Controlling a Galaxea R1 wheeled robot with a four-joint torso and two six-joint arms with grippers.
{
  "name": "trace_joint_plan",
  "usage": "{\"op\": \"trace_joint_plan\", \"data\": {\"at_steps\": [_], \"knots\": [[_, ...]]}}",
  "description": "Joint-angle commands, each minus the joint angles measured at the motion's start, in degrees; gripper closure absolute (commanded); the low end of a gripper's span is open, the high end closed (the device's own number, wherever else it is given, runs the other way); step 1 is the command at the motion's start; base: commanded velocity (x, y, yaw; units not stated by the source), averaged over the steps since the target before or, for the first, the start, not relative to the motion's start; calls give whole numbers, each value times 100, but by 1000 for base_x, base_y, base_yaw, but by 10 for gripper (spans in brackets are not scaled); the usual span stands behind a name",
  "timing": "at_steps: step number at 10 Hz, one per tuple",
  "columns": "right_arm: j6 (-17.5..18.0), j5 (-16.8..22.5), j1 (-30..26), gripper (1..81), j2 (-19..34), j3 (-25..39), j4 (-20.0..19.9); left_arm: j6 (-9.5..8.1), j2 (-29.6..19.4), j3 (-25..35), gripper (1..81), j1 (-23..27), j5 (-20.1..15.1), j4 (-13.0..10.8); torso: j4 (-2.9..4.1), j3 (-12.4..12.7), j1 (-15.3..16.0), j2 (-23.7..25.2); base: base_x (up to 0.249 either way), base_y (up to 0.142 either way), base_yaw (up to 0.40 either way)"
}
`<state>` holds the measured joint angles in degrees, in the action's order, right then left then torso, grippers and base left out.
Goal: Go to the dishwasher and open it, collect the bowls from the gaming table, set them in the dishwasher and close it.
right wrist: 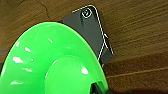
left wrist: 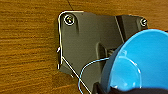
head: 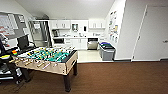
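Dishwasher [head: 92, 44] — steel front, far kitchenette wall, door closed as far as I can tell. Blue bowl [left wrist: 140, 62] at my left wrist, green bowl [right wrist: 50, 62] at my right — whether either claw grips, I cannot tell. Foosball table [head: 50, 58] nearby.

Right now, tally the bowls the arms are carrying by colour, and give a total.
Blue bowl, at the left wrist: 1
Green bowl, at the right wrist: 1
Total: 2
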<state>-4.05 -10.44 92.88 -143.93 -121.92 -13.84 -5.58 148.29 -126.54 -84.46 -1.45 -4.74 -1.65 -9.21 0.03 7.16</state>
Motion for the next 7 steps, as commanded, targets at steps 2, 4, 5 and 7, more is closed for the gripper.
{"op": "trace_joint_plan", "data": {"at_steps": [2, 4, 5, 7], "knots": [[-17, 306, -230, 811, 248, 46, 65, 49, -158, 41, 811, 285, -286, -62, 0, -2, 5, -2, 183, 0, 0], [-26, 305, -238, 811, 248, 46, 65, 49, -158, 41, 811, 293, -286, -71, 0, -2, 5, -2, 184, 0, 0], [-26, 305, -230, 811, 248, 46, 65, 49, -158, 41, 811, 293, -286, -71, 0, -2, 2, -2, 184, -62, 0], [-25, 305, -230, 811, 240, 46, 65, 49, -150, 41, 811, 293, -286, -71, 0, -2, 5, -2, 184, -74, 0]]}}
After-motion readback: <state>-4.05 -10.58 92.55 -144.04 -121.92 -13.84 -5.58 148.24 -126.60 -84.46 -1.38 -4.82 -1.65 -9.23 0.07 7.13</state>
